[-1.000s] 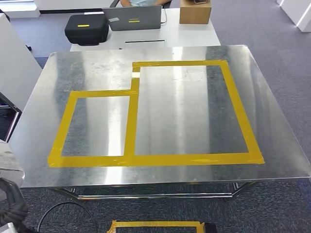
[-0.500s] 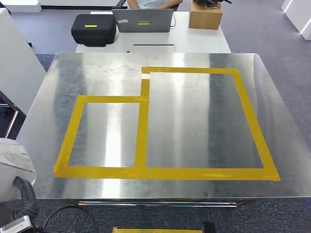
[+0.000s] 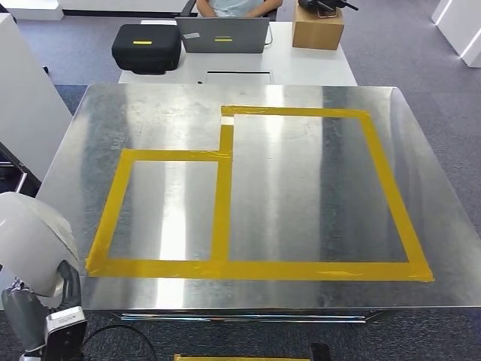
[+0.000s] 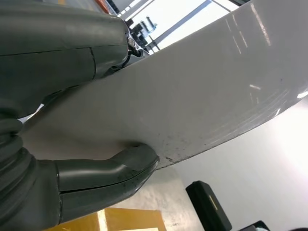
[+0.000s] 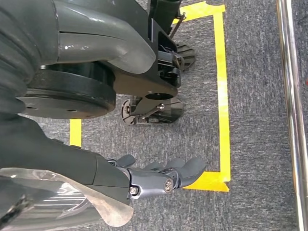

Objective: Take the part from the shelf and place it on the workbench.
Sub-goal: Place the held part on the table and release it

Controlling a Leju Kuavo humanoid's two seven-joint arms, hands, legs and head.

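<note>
From the head view, the steel workbench (image 3: 258, 188) is lying straight ahead with yellow tape (image 3: 225, 197) marking two joined boxes on its top; beyond it a white desk (image 3: 294, 69) is carrying a black case (image 3: 146, 47), a grey laptop (image 3: 222, 34) and a cardboard box (image 3: 318, 26), and a person (image 3: 232, 6) is sitting behind the laptop; at the lower left corner the pale curved part (image 3: 34, 241) is showing, with the left hand (image 3: 31, 320) just beneath it; against the picture from half a second ago the part is taking up more of that corner and sitting higher, while the bench has barely shifted in the frame; against the one a second ago the whole scene has slid down and right, which is the camera moving.

From the left wrist view, the left hand (image 4: 54, 120) is clamping the part (image 4: 203, 91), a broad white sheet, with the thumb (image 4: 120, 173) pressing one face and darker fingers (image 4: 72, 45) on the other; the black case (image 4: 209, 207) and a strip of yellow tape (image 4: 123, 220) are lying past its edge.

From the right wrist view, the right hand (image 5: 109, 144) is hanging over grey carpet (image 5: 254, 120) beside yellow floor tape (image 5: 222, 96); its fingers (image 5: 174, 174) are stretching out close together, gripping nothing; a steel rail (image 5: 292, 110) is running along one side.
</note>
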